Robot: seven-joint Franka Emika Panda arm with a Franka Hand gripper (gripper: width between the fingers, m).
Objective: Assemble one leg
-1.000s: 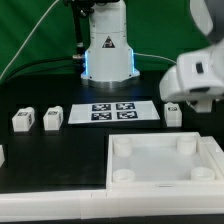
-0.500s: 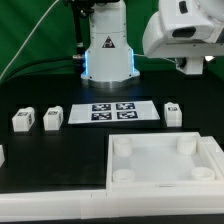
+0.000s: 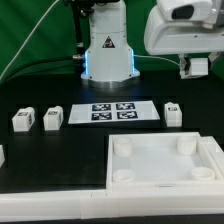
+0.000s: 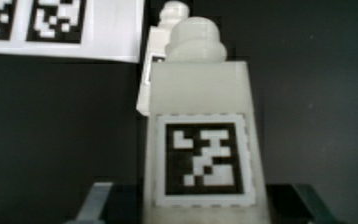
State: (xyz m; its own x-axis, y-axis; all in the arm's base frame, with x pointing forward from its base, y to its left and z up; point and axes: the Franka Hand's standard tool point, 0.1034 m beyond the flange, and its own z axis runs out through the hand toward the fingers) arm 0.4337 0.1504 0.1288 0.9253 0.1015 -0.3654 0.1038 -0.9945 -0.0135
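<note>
My gripper [image 4: 202, 203] is shut on a leg [image 4: 197, 110], a white post with a black-and-white tag on its face and a knobbed end pointing away from the wrist camera. One finger [image 4: 101, 200] shows on each side of it. In the exterior view the gripper [image 3: 197, 67] hangs high at the exterior view's right, well above the table, and the held leg can hardly be made out there. Three more legs lie on the black table: two [image 3: 23, 121] [image 3: 52, 118] at the exterior view's left and one [image 3: 173, 113] at its right.
The large white tray-like part [image 3: 160, 188] with raised rims and corner sockets lies at the front. The marker board [image 3: 113, 112] [image 4: 34, 25] lies mid-table before the robot base [image 3: 108, 55]. Another white part [image 3: 2, 155] shows at the exterior view's left edge.
The hand has risen from just above the table at the exterior view's right to high above it. The grip has not changed.
</note>
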